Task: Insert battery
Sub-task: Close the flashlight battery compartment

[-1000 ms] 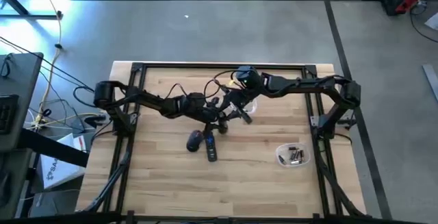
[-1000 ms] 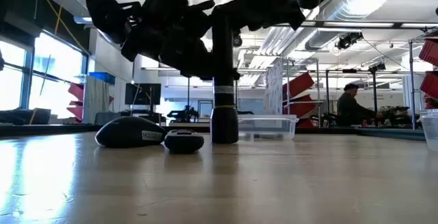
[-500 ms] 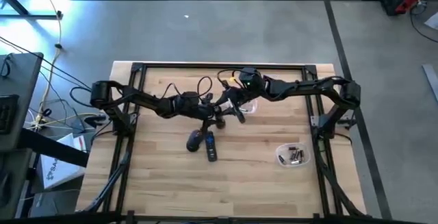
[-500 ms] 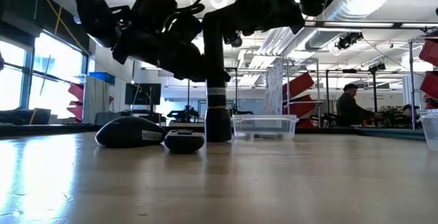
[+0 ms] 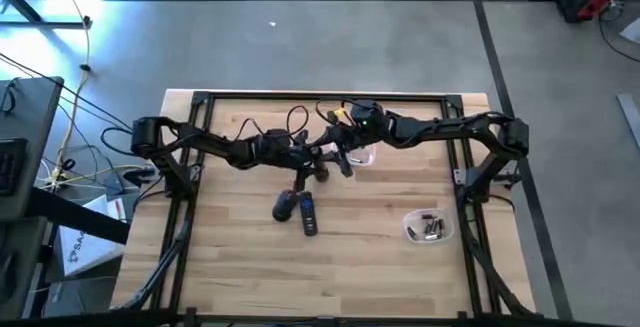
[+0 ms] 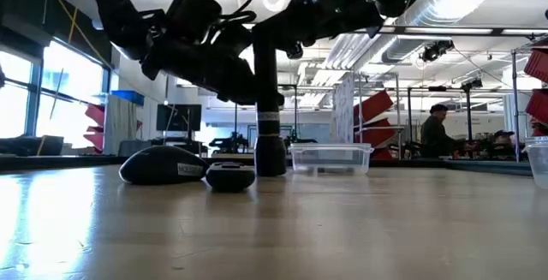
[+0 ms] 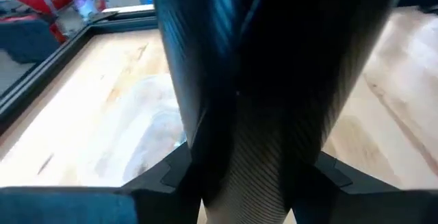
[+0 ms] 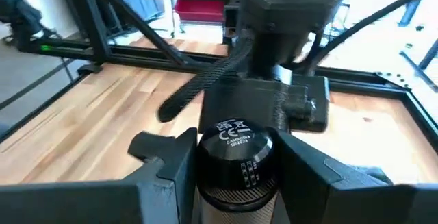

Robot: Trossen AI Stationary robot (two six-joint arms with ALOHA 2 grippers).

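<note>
Where the arms meet: over the back middle of the pale wooden table (image 5: 240, 267), both being stretched inward from the side edges with elbows bent.
Left arm: it is reached rightward from the left edge, wrist low and cables looped above it.
Left gripper (image 5: 305, 164): it is closed around the black cylindrical flashlight with a silver band (image 6: 270, 134), whose dark barrel fills the left wrist view between the two fingers (image 7: 171, 176).
Right arm: it is reached leftward from the right edge, its wrist slightly higher than the left one.
Right gripper (image 8: 236, 166): it is pinched on the flashlight's upper end, a finger (image 8: 164, 159) being pressed to each side just below the printed end cap.
Flashlight pose: it is held upright, lower end close to the tabletop; contact with the wood cannot be told.
Flashlights: one.
Batteries: several are lying in the small clear plastic tub (image 5: 428, 229) near the right front of the table, well apart from both grippers; the exact count cannot be made out.
Clear tubs: two, the second rectangular clear tub (image 6: 330, 157) being set at the back, just behind the grippers.
Black computer mouse (image 5: 285, 205): one, in front of the flashlight.
Dark oblong device (image 5: 308, 217): one, just beside the mouse.
Person (image 6: 437, 130): one is seen in the room beyond the table.
</note>
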